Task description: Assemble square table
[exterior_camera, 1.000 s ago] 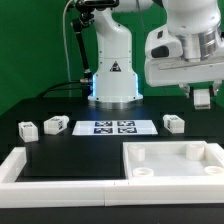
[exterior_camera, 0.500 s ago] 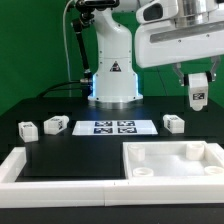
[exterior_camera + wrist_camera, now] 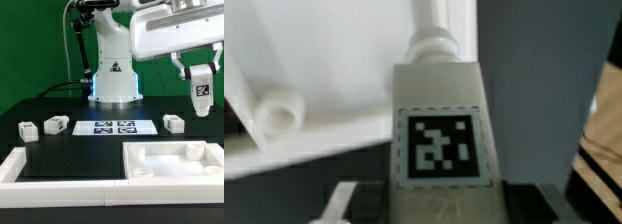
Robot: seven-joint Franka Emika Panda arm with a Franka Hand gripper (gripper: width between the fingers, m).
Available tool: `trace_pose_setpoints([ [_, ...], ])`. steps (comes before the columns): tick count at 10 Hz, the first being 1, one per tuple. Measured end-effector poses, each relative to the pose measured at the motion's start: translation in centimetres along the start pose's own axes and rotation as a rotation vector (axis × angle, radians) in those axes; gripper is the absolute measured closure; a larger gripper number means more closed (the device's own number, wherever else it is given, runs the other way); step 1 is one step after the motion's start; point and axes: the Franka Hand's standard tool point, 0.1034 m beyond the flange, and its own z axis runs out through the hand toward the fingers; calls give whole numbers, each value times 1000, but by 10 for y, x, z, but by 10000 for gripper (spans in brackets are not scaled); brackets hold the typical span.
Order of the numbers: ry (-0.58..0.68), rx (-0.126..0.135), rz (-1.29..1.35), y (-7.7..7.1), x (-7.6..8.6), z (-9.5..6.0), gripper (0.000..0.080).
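Note:
The square table top (image 3: 175,160), white with a raised rim and corner sockets, lies at the front on the exterior view's right. My gripper (image 3: 201,74) is high above its far right corner, shut on a white leg (image 3: 203,95) that hangs upright with its tag facing the camera. In the wrist view the held leg (image 3: 441,110) fills the middle between my fingers (image 3: 349,200), and the top's rim with a socket (image 3: 278,115) shows to the left of it. Three more legs lie on the black surface: two at the left (image 3: 27,128) (image 3: 56,125) and one at the right (image 3: 174,122).
The marker board (image 3: 112,127) lies flat in the middle in front of the robot base (image 3: 113,80). Long white bars (image 3: 20,165) edge the black surface at the front and left.
The hand has risen and turned over the table top's right side. The held leg, partly hidden before, now hangs in full view with its tag showing.

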Motion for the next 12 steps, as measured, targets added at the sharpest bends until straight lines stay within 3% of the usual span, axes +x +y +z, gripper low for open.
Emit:
trace_pose_setpoints([
  [3, 122, 14, -12, -3, -4, 3, 509],
  [5, 119, -5, -106, 8, -2, 11, 509],
  [6, 137, -14, -164, 14, 9, 18, 509],
  [7, 153, -13, -177, 13, 16, 24, 509],
  [8, 150, -7, -189, 6, 13, 24, 509],
  [11, 147, -7, -190, 6, 10, 26, 509],
  [12, 162, -3, -205, -2, 2, 34, 509],
])
